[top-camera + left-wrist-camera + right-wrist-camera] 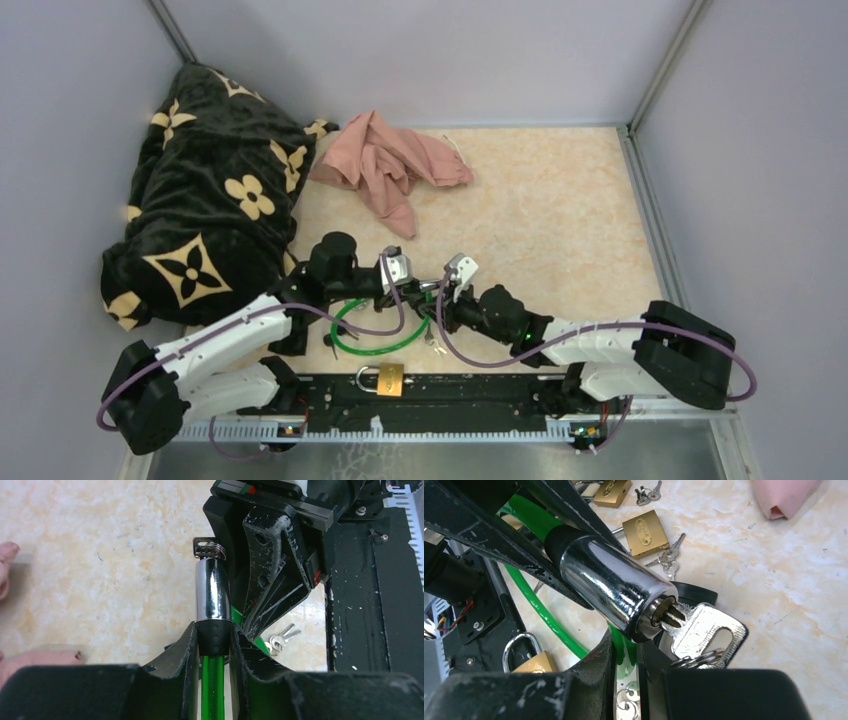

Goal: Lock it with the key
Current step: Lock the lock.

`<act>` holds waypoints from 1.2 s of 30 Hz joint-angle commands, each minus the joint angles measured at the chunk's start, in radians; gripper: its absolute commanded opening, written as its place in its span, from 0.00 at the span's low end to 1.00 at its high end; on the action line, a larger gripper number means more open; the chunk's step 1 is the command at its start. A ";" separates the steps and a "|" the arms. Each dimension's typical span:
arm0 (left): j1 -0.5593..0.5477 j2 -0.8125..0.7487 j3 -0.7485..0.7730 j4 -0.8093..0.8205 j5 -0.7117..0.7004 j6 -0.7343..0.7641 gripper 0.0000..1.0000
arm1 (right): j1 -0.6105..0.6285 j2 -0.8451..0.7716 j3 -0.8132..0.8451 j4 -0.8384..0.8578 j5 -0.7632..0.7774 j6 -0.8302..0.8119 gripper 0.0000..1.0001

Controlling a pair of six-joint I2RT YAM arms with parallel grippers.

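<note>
A green cable lock (539,607) is held looped above the table, and its chrome cylinder (614,585) is raised above the surface. My left gripper (215,630) is shut on the black collar just below that cylinder (212,592). A silver key (706,630) on a ring sits pushed into the cylinder's end; in the left wrist view the key (207,547) shows at the cylinder's tip. My right gripper (626,645) sits right under the cylinder mouth, jaws nearly together with the green cable between their tips. The key's ring rests against its right finger. In the top view both grippers meet at the cable (385,345).
Brass padlocks (644,527) (611,492) (531,662) and loose keys (669,562) (280,639) lie around the cable. Another padlock (385,378) rests on the black base rail (470,395). A black patterned blanket (210,210) and a pink cloth (395,165) lie at the back left.
</note>
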 commanded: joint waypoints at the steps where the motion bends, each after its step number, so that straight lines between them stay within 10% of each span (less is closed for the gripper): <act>1: -0.095 0.038 -0.044 -0.232 0.074 0.047 0.00 | -0.020 -0.152 0.152 0.322 0.113 -0.069 0.00; 10: -0.195 0.044 0.053 -0.271 -0.166 0.539 0.00 | -0.012 0.038 0.168 0.645 0.050 -0.299 0.00; 36: -0.075 0.030 -0.202 0.015 -0.152 0.483 0.00 | 0.006 0.065 0.069 0.291 0.064 -0.118 0.02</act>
